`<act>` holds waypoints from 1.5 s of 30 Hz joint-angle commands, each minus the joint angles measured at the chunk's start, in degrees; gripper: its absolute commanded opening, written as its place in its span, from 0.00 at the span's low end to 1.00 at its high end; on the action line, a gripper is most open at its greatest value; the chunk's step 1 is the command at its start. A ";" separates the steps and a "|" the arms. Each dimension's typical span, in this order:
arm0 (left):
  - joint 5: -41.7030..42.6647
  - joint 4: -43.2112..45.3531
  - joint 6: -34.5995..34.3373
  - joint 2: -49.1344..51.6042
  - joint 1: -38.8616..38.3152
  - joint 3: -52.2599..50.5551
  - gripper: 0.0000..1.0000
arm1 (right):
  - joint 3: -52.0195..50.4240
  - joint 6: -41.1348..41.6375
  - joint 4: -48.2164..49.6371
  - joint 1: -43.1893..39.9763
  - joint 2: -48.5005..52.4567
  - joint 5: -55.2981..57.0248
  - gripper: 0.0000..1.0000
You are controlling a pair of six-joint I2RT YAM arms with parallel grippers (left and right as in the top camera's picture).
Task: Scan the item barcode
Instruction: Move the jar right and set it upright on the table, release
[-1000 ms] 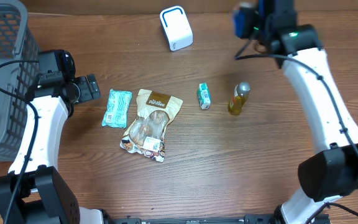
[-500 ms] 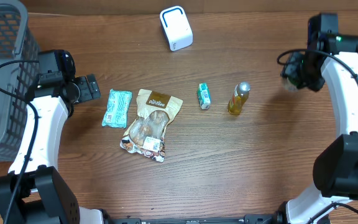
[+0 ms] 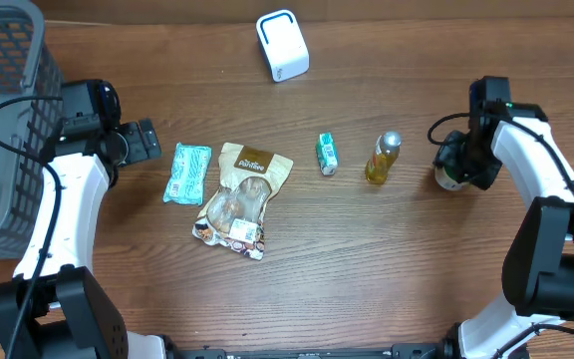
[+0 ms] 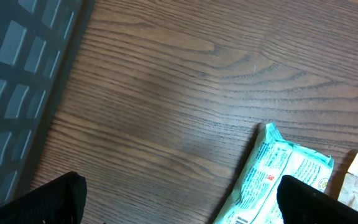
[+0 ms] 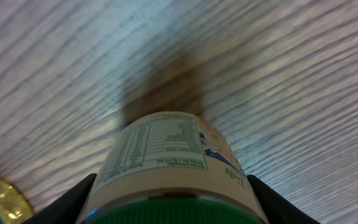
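1. Overhead view: a grey basket point(image 3: 8, 60) stands at the far left edge of the wooden table point(image 3: 367, 269).
2. Just right of the basket is the left gripper point(image 3: 145, 140). Its 2 fingers are spread as wide as they go and have hold of nothing. In the left wrist view the dark fingertips point(image 4: 48, 202) sit at the 2 lower corners, with bare wood and the basket wall beyond them.
3. A teal packet point(image 3: 187, 173) lies flat just right of that gripper. A brown snack pouch point(image 3: 239, 197) lies beside it. Whether their edges touch cannot be told.
4. A white scanner point(image 3: 282, 45) sits near the far edge of the table, well apart from the row of goods.
5. Right of the pouch lies a small green carton point(image 3: 327, 154). Next to it is a yellow bottle point(image 3: 383, 158) with a silver cap, and the 2 are near each other but apart.
6. Near the yellow bottle on its right, the right gripper point(image 3: 456, 162) is closed part-way around a green-capped bottle point(image 5: 166, 155), with 1 finger on each side.
7. In the right wrist view the bottle's white nutrition label faces the camera, and its shadow falls on the wood beyond. The bottle seems to be low over the table, though contact cannot be judged.
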 commanded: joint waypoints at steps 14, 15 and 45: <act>-0.26 0.04 0.66 -0.85 -0.39 1.14 1.00 | -2.43 1.53 2.73 -0.11 -0.20 0.15 0.69; -0.26 0.04 0.66 -0.85 -0.39 1.14 1.00 | -2.43 1.53 2.73 -0.11 -0.20 0.15 0.73; -0.26 0.04 0.66 -0.85 -0.39 1.14 1.00 | 24.85 -6.58 -22.49 6.25 -7.10 -9.84 0.95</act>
